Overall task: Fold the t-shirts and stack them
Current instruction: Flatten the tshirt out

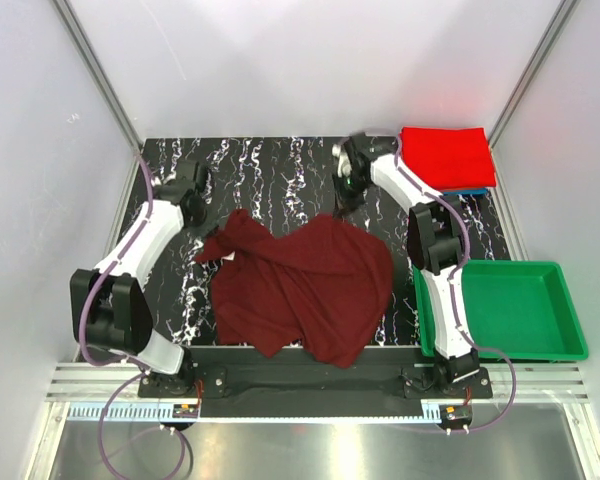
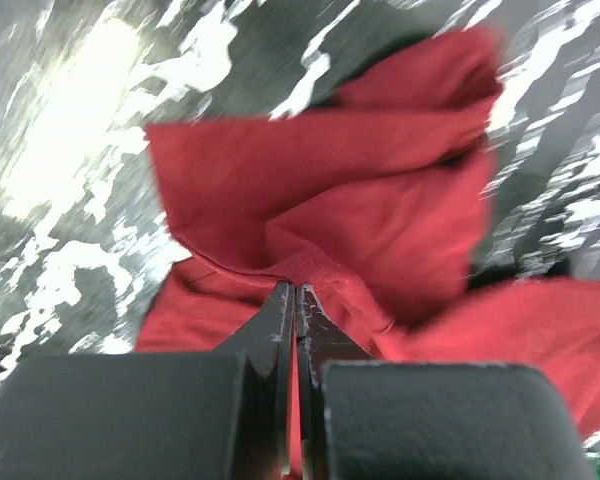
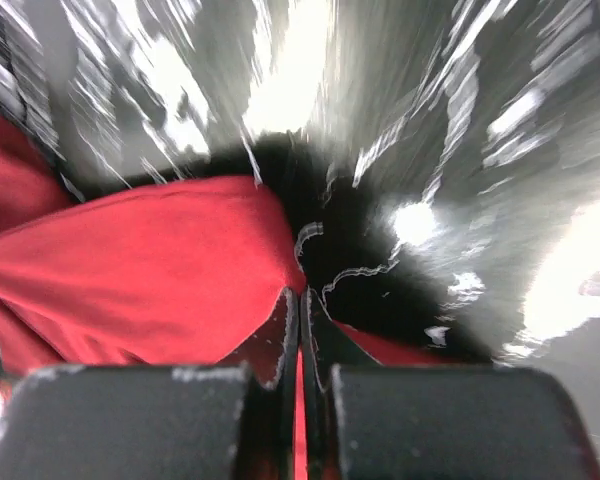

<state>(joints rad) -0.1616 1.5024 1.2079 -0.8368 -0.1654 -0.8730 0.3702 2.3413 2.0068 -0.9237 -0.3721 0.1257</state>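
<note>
Okay | tee (image 1: 310,290) was soft, light, limp | left gripper (image 2: 295,290) pinched its edge | right gripper (image 3: 300,295) sat closed, likely on hem (blurred) | hems, corners looked the best holds

The desk (image 1: 280,165) had a black top veined with white marbling, and bright glare lay on it in both wrist views. Plain white walls (image 1: 310,60) closed it in behind and at the sides, with slanting aluminium posts (image 1: 97,72) at the corners. A ribbed metal rail (image 1: 550,378) ran along the near edge, with a brushed steel panel (image 1: 310,450) below it.
</note>
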